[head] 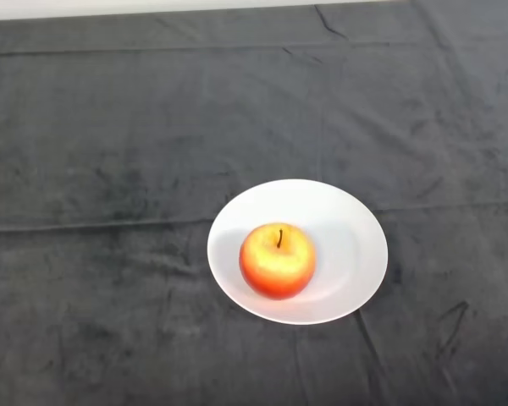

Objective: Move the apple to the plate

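Note:
A red and yellow apple [277, 260] stands upright, stem up, on a white round plate [347, 228]. It sits left of the plate's middle, toward the near rim. The plate lies on the dark cloth slightly right of the view's centre.
The dark cloth [110, 169] covers the whole table, with creases running across it. The table's far edge [152, 17] shows along the top of the view.

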